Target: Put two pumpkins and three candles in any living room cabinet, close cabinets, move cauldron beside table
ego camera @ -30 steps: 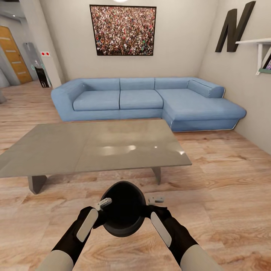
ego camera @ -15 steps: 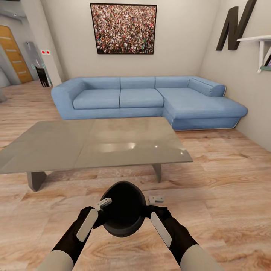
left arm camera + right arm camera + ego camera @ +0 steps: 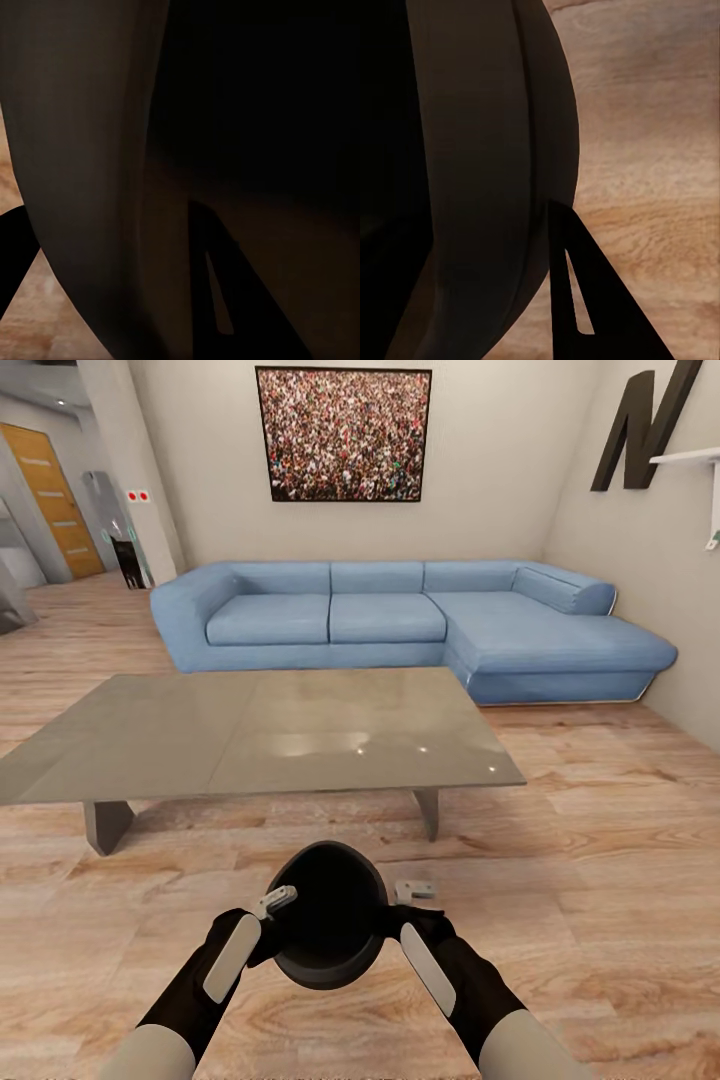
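Observation:
I hold a black round cauldron (image 3: 330, 925) low in front of me over the wooden floor, with one gripper on each side. My left gripper (image 3: 274, 908) is shut on its left rim and my right gripper (image 3: 408, 900) on its right rim. The left wrist view looks close at the dark cauldron wall (image 3: 90, 150) with one black finger (image 3: 214, 285) across it. In the right wrist view the cauldron's curved side (image 3: 487, 150) stands against the floor beside a finger (image 3: 574, 289). A low grey table (image 3: 260, 735) stands just beyond the cauldron. Pumpkins, candles and the cabinet are out of view.
A blue corner sofa (image 3: 400, 625) runs along the back wall behind the table. Above it hangs a crowd picture (image 3: 343, 435). A wall with a large dark letter (image 3: 640, 425) closes the right side. Open wooden floor (image 3: 610, 840) lies right of the table, a doorway (image 3: 45, 500) far left.
The whole view has shifted: table and sofa sit a little further right and the table's near edge slightly higher, so the camera moved. Arms and cauldron hold the same pose.

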